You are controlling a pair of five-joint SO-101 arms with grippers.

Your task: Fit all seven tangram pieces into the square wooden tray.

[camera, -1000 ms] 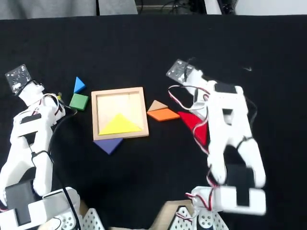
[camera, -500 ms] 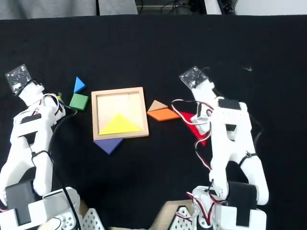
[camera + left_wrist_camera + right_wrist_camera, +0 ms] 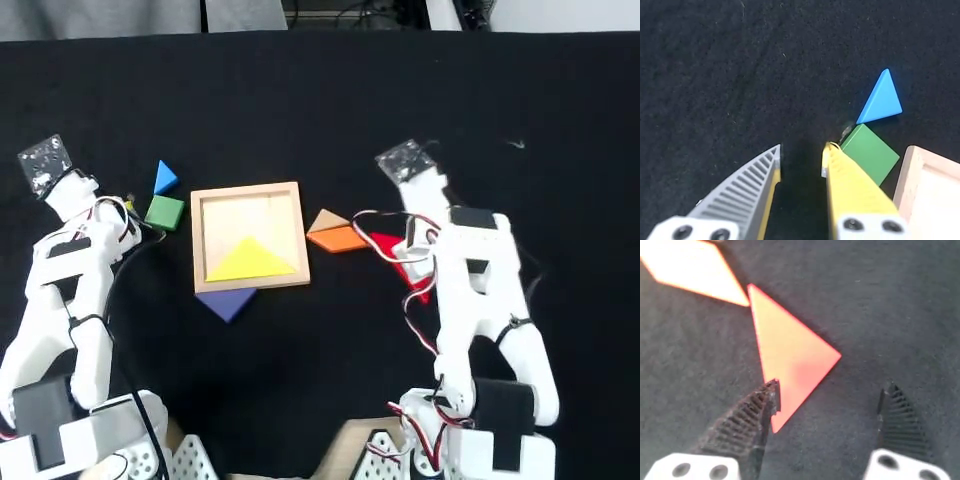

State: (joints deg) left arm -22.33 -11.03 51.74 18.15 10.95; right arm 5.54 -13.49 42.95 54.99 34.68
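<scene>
The tray [image 3: 247, 187] sits mid-table with just one piece in it, the yellow triangle [image 3: 249, 260], lying against its near edge. None of the pieces has shifted over the last second. The purple piece [image 3: 227, 301] is just outside the tray's near rim. The green square [image 3: 165, 212] and blue triangle [image 3: 165, 178] lie beside its left rim. The tan triangle [image 3: 327, 220], orange piece [image 3: 341, 239] and red triangle [image 3: 392, 250] are strung out to its right. What has changed is the right arm: a second ago it stood a little nearer the tray, and it has since swung outward to settle over the red triangle, hardly moving in the last half second. Its right gripper [image 3: 831, 387] is spread wide and holds nothing, one finger over the triangle's near corner and the other over bare cloth beyond the edge. This looks like lining up for a grasp of the red triangle, which would be the second piece in, so the task is at an early stage. The left arm has only nudged slightly. The left gripper [image 3: 802, 147] is parted by a narrow gap and empty, one finger right by the green square, near the tray's corner.
</scene>
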